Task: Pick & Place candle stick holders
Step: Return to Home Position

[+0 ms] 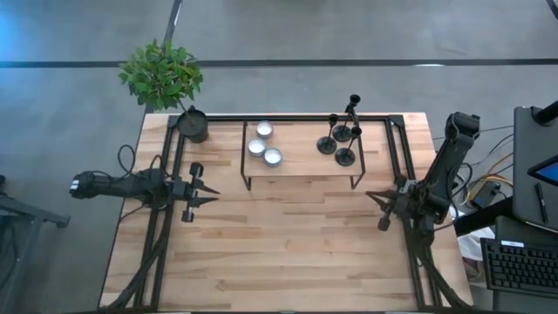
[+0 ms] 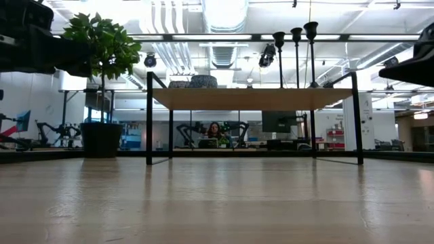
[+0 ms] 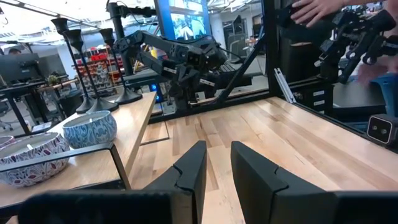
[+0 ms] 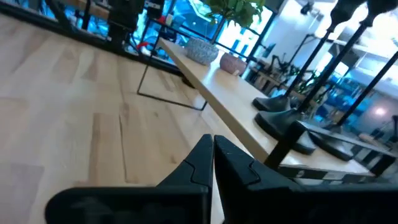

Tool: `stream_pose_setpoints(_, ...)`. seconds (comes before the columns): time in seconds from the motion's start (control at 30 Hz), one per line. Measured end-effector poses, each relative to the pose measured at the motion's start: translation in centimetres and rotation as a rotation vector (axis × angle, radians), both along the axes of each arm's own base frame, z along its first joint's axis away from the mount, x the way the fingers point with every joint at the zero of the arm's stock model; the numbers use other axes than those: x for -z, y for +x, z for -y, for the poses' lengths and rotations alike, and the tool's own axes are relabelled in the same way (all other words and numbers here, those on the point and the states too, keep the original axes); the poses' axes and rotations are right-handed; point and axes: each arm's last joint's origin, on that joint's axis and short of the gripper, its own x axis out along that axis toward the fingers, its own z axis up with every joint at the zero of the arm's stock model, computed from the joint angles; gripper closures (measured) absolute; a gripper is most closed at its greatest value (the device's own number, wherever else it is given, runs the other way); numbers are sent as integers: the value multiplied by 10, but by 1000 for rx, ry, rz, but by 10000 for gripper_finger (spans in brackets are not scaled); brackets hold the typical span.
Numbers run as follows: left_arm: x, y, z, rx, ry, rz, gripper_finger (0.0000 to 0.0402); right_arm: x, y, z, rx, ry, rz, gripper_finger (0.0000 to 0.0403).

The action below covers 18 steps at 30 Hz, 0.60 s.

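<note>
Black candlesticks [image 1: 342, 139] stand upright at the right end of the shelf [image 1: 301, 166]. At either side of the counter [image 1: 288, 249] the left tool [image 1: 209, 198], fingers slightly apart, and the right tool [image 1: 375, 197], fingers together, hang empty. I'd draw each straight back, clear of the shelf frame.

The left gripper [image 3: 217, 169] is held well above the table [image 3: 298, 137], and a small gap is seen between its two dark fingers [image 3: 186, 177]. A shelf [image 3: 134, 127] is seen beside it. A blue candle [image 3: 90, 129] and a second candle [image 3: 28, 160] are set on the near end, and three holders [image 3: 94, 104] are stood farther along. The right arm [image 3: 180, 59] is seen across the table. A person's hand [image 3: 317, 9] is laid on dark gear beyond the table.
</note>
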Motion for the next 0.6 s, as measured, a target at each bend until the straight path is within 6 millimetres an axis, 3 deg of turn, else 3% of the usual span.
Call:
stream_pose_setpoints(0.3,0,1,0,0,1,-6,321,-13,-2,12,31,92,61,394)
stream_pose_setpoints(0.6,0,1,0,0,1,-5,321,-19,7,32,280,230,171,394)
